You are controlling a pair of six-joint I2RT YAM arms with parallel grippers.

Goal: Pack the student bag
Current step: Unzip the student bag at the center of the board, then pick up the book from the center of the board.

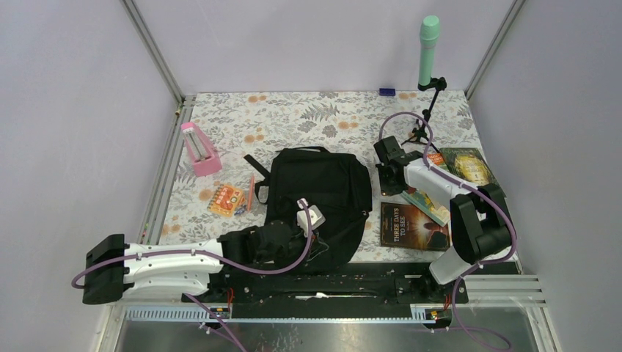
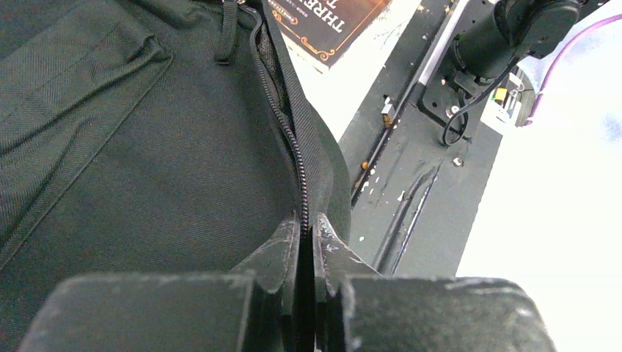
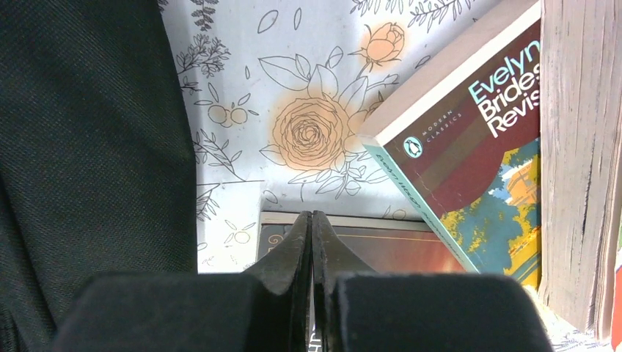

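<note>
Black student bag point(image 2: 147, 147), zip edge in the left hand point(image 2: 308, 221)

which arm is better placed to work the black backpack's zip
Left. The left tool is closed at the zip of the large black fabric backpack; the right tool is shut above the dark paperback book, off the bag.

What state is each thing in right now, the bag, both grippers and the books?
student bag: lying flat, front up
left gripper: shut on the student bag's zip
right gripper: shut, holding nothing
Three Days to See book: closed, lying flat
Penguin paperback: closed
</note>
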